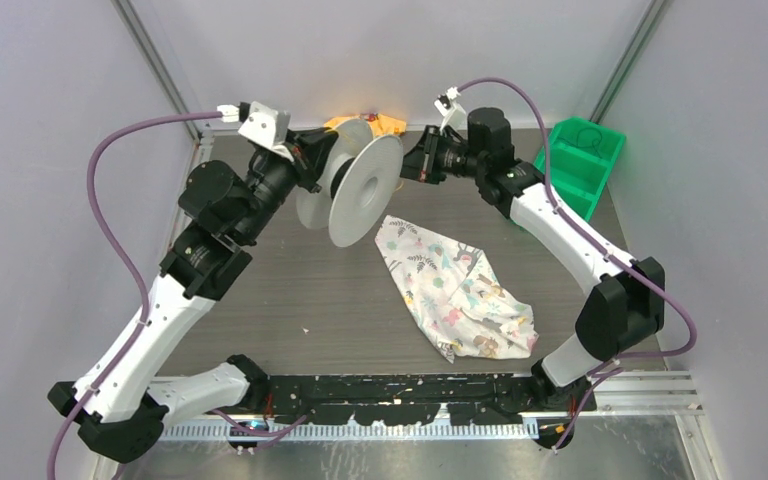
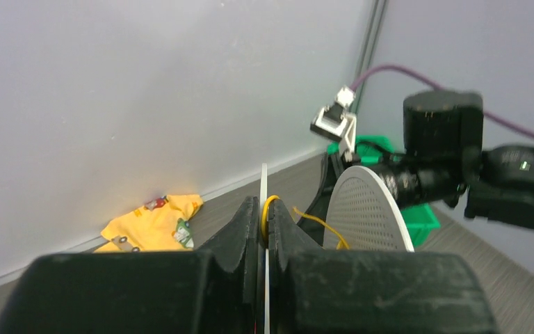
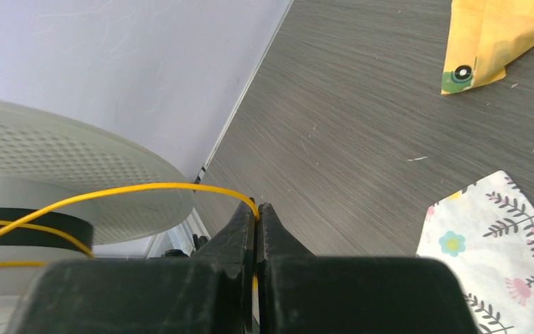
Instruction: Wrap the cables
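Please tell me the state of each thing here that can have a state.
spool: held, rims upright.
left gripper: shut on one rim of the spool.
cable: few turns on the spool core, one strand leading off.
right gripper: shut on that cable strand.
patterned cloth: crumpled on the table.

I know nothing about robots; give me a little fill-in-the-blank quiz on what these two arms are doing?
The left fingers clamp the rim of the ____ spool.
The right fingers pinch a thin ____ cord.
The bin at the table's far right corner is ____.
Missing words: white; yellow; green.
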`<state>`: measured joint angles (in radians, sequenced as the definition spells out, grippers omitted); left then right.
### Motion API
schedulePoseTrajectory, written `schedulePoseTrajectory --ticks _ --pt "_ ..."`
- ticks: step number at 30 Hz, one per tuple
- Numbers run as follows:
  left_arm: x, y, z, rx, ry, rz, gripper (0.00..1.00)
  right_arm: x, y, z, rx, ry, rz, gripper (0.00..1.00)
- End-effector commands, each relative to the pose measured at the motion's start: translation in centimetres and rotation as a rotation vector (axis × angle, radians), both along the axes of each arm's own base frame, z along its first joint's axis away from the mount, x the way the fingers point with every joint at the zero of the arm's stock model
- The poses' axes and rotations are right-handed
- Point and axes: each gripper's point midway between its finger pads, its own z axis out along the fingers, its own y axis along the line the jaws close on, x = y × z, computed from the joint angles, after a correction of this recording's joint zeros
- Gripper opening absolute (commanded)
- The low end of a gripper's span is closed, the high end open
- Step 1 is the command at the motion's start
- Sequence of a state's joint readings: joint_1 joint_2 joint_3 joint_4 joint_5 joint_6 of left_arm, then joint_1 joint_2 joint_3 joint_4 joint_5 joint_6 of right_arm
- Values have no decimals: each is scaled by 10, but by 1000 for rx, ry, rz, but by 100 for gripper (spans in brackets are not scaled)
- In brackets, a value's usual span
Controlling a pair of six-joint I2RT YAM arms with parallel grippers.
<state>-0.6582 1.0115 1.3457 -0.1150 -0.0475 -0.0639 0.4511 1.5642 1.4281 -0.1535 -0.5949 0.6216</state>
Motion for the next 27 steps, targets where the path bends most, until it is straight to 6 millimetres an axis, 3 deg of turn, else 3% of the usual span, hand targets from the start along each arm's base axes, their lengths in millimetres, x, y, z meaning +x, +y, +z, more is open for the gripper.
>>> schedulePoseTrajectory --ticks 1,6,15,27 --pt "-4 21 75 -275 -126 59 0 -11 11 26 85 -66 -21 1" --pt "13 30 74 -385 -77 146 0 -22 31 22 120 -78 -35 1" --pt "26 50 72 -521 -52 261 1 -43 61 13 131 -58 21 0" --pt "44 63 40 -653 11 373 1 -35 70 4 176 -17 0 1"
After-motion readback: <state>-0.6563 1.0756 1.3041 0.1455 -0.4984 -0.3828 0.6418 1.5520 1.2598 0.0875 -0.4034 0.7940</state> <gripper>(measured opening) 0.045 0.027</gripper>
